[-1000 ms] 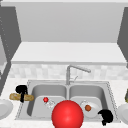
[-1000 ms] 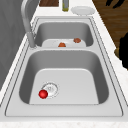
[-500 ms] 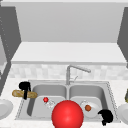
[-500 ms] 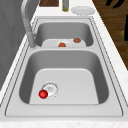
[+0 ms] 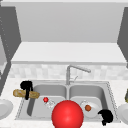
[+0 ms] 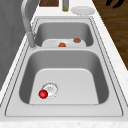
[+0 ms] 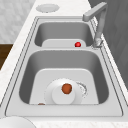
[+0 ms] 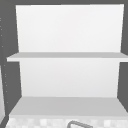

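Observation:
My left hand [image 5: 26,86] hangs over the left rim of the sink [image 5: 110,86], shut on a brown bread loaf [image 5: 33,94] that lies crosswise above the rim. A small red ball [image 5: 45,99] rests by the drain of the left basin [image 6: 43,94] [image 7: 78,44]. In the right basin lies a white plate [image 5: 93,111] [image 7: 57,97] with a brown food piece [image 5: 88,108] [image 7: 66,88] on it. My right hand [image 5: 106,116] floats at the sink's front right corner, fingers relaxed, holding nothing; it also shows at the far right [image 6: 113,2].
A large red ball [image 5: 67,115] sits low in the front view, before the sink's divider. The faucet [image 5: 68,73] rises behind the divider. White plates stand on the counter at left [image 5: 3,107] and right [image 5: 123,112]. A bottle [image 6: 65,5] stands beyond the sink. Bare shelves [image 8: 67,55] hang above.
My left hand has carried the bread loaf rightward, from the counter toward the sink's left rim. The right hand has stayed put.

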### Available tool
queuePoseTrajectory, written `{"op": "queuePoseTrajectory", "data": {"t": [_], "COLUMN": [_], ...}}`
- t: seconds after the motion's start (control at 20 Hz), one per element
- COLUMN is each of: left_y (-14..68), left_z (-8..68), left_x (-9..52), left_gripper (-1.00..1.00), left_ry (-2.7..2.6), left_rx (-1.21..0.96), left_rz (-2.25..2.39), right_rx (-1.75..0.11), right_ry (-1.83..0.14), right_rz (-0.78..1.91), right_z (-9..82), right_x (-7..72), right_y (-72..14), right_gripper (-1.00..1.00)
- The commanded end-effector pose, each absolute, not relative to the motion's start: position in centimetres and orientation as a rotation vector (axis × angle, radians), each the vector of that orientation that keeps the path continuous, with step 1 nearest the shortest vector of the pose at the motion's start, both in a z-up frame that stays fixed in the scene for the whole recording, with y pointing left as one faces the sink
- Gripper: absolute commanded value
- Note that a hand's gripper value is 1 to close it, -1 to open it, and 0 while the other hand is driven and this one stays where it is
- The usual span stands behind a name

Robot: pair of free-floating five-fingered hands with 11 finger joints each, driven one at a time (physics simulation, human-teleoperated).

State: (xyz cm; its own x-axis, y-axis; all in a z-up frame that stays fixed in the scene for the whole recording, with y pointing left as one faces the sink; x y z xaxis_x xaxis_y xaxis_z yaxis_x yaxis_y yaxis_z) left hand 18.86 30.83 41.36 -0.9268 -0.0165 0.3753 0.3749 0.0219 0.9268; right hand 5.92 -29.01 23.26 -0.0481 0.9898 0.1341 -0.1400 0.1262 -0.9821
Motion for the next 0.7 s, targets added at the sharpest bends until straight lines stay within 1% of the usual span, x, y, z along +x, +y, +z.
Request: {"op": "queuePoseTrajectory", "data": {"t": [0.0, 0.4, 0.65], "left_y": [29.6, 27.4, 26.4], "left_z": [43.6, 48.6, 52.1], "left_x": [15.8, 9.1, 6.6], "left_gripper": [1.0, 1.0, 1.0], "left_ry": [-1.98, -1.968, -1.971], "left_rx": [-0.361, -0.358, -0.366], "left_rz": [-2.02, -2.026, -2.014], "right_rx": [-0.985, -0.985, -0.985], "right_ry": [-1.208, -1.208, -1.208], "right_rz": [1.215, 1.215, 1.215], "right_z": [23.3, 23.3, 23.3], "right_x": [5.9, 5.9, 5.9], "right_y": [-29.0, -29.0, -29.0], "right_gripper": [0.0, 0.0, 0.0]}}
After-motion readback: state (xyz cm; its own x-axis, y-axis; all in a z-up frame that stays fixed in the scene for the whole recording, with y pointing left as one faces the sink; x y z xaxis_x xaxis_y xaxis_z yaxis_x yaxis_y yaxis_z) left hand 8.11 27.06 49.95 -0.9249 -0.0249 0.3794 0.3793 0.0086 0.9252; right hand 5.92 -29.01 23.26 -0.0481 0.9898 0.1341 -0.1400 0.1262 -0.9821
